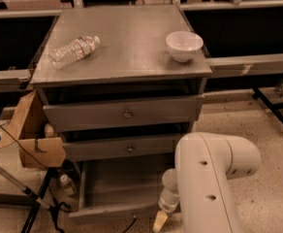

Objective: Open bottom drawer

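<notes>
The grey cabinet (122,57) has three drawer fronts. The bottom drawer (119,211) stands pulled out towards me, and its empty inside (124,183) shows from above. Its knob is hidden from this angle. The top drawer (127,114) and middle drawer (129,148) each show a small round knob and sit nearly closed. My white arm (207,178) comes in from the lower right. My gripper (161,219) hangs at the right end of the bottom drawer's front edge, low near the floor.
A clear plastic bottle (73,51) lies on the cabinet top at the left, and a white bowl (184,45) stands at the right. A cardboard box (35,140) and a tripod leg (15,186) are left of the cabinet. Black table frames (272,106) stand to the right.
</notes>
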Controlling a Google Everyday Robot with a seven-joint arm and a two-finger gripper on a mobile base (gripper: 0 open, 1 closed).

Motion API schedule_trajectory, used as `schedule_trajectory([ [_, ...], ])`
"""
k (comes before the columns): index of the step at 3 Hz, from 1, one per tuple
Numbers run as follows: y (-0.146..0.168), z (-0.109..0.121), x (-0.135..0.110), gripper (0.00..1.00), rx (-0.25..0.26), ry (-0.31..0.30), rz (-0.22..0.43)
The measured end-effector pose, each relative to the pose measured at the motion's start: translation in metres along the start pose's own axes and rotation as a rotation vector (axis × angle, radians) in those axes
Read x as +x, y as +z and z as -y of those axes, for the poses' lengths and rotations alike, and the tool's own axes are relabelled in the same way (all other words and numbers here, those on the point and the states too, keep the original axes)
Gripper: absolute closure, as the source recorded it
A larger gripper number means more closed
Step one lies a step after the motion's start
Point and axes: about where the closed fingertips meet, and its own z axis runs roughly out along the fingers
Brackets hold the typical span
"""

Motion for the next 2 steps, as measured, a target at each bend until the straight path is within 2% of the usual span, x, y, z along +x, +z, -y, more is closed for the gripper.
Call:
schedule_trajectory([
  [2, -0.0054, 0.0092, -0.0052, 0.64, 0.0, 0.0, 0.0],
])
